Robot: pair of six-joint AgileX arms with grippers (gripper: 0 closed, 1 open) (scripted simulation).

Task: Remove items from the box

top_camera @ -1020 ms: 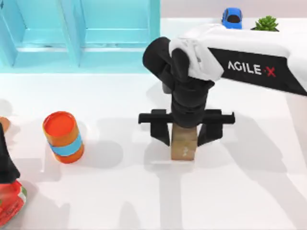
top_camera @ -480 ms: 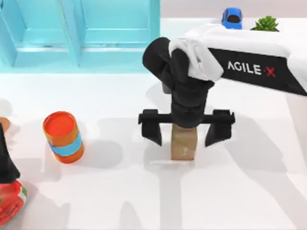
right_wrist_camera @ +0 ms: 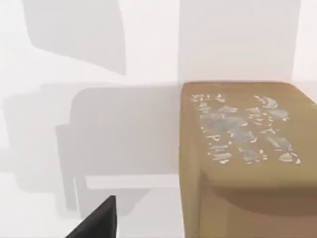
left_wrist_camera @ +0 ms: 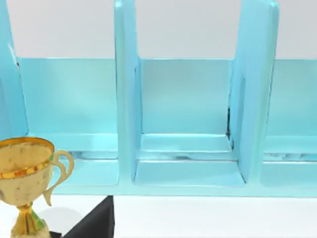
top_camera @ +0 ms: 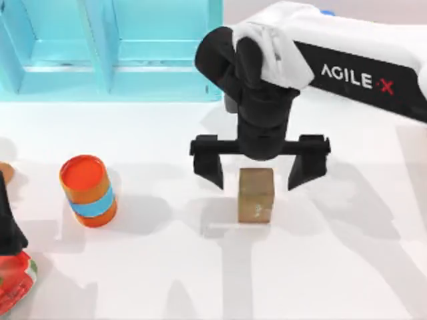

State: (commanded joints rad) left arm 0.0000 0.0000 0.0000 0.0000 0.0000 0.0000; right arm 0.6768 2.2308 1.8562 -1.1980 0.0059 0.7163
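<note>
— Where's the block?
— Standing upright on the white table (top_camera: 333, 267), near the middle, out of the blue box (top_camera: 113, 47) and well apart from it. Tan-brown block (top_camera: 256, 195), pale flecks across one face in the right wrist view (right_wrist_camera: 242, 134).
— And the right gripper (top_camera: 259, 163)?
— Hanging just above the block's far end, toward the box. Spread wide, one black finger (top_camera: 209, 162) off to each side of the block, neither touching it. Holding nothing.
— Left gripper?
— Down at the table's left edge, dark arm (top_camera: 8, 223) near the corner. Cannot tell how the claw stands. Looking from its wrist at the box's open compartments (left_wrist_camera: 185, 114) with a gold trophy cup (left_wrist_camera: 27, 178) just in front.
— Anything else around?
— Orange barrel (top_camera: 87, 190) with a blue band, upright on the left side of the table, well apart from the block. A red and green thing (top_camera: 15, 283) at the near left corner, under the left arm.
</note>
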